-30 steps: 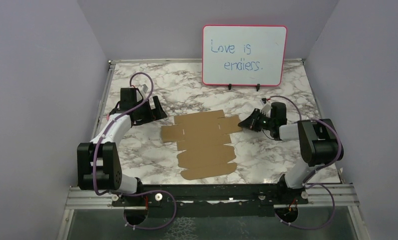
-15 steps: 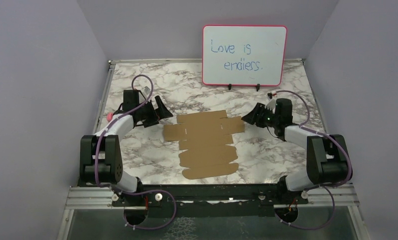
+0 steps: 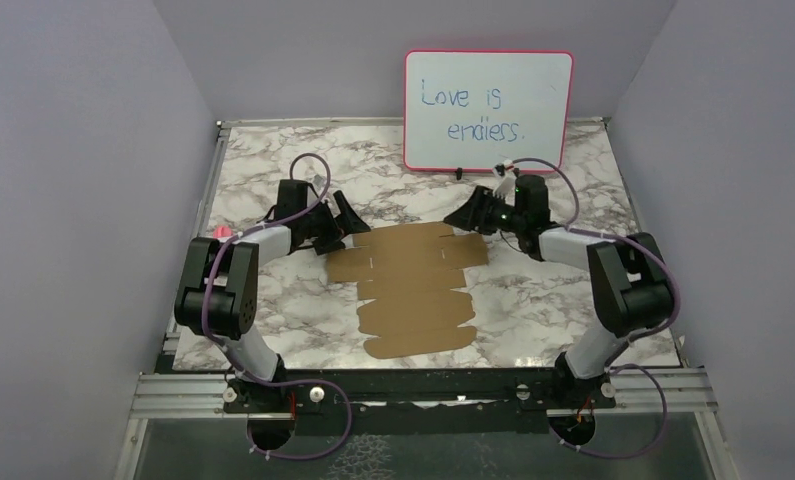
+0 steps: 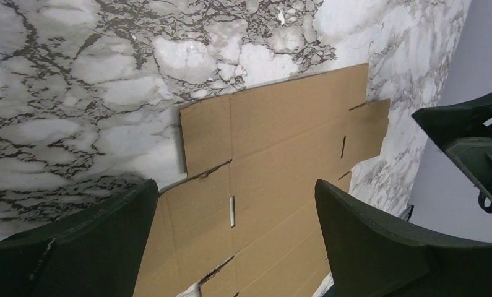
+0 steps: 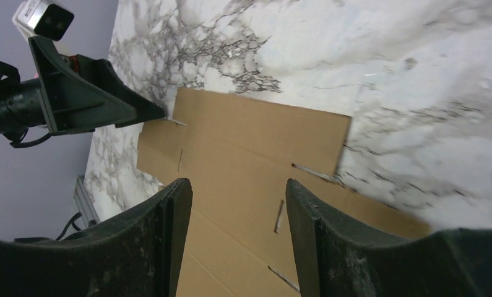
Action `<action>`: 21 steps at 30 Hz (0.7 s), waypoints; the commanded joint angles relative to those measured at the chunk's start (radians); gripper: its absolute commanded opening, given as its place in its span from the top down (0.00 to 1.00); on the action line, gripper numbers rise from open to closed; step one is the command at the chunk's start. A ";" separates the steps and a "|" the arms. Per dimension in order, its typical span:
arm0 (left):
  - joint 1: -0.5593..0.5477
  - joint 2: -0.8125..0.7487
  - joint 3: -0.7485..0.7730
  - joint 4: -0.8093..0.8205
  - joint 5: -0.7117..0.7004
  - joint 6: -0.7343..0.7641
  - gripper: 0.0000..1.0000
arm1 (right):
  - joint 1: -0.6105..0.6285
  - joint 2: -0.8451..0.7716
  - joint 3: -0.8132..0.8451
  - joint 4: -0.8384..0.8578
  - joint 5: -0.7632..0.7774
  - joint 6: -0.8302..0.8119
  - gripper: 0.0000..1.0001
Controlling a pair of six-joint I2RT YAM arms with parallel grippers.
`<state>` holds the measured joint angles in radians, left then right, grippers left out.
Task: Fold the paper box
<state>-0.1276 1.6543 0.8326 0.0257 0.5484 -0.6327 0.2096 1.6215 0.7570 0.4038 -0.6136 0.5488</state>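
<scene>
The paper box [image 3: 408,285] is a flat brown die-cut sheet lying on the marble table, with flaps, slots and creases showing. My left gripper [image 3: 348,225] hovers at the sheet's far left corner, open. In the left wrist view its fingers [image 4: 94,241] straddle the cardboard [image 4: 280,142] without touching it. My right gripper [image 3: 463,217] hangs at the far right corner, also open. In the right wrist view, the right gripper [image 5: 237,192] has only cardboard [image 5: 249,148] below the gap, and the left gripper [image 5: 88,102] shows across the sheet.
A pink-framed whiteboard [image 3: 488,110] with blue writing stands at the back of the table. A small pink object [image 3: 221,232] lies at the table's left edge. Grey walls close in left, right and behind.
The right gripper has opened and swung back and left to the sheet's far right corner. The left gripper has moved right to the far left corner. The sheet stays flat.
</scene>
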 commanded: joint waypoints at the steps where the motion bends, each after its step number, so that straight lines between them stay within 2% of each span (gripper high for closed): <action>1: -0.015 0.043 0.043 0.060 -0.033 -0.039 0.04 | 0.095 0.125 0.089 0.107 -0.040 0.071 0.37; 5: -0.017 0.059 0.057 0.051 -0.054 -0.038 0.05 | 0.158 0.228 0.168 0.120 -0.028 0.072 0.37; 11: -0.033 0.083 0.087 0.023 -0.068 -0.022 0.06 | 0.174 0.352 0.232 0.124 -0.028 0.076 0.38; 21: -0.053 0.119 0.101 0.011 -0.079 -0.012 0.06 | 0.186 0.424 0.221 0.138 -0.034 0.078 0.38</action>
<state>-0.1673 1.7370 0.9031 0.0444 0.4931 -0.6579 0.3855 2.0052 0.9741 0.5186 -0.6300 0.6285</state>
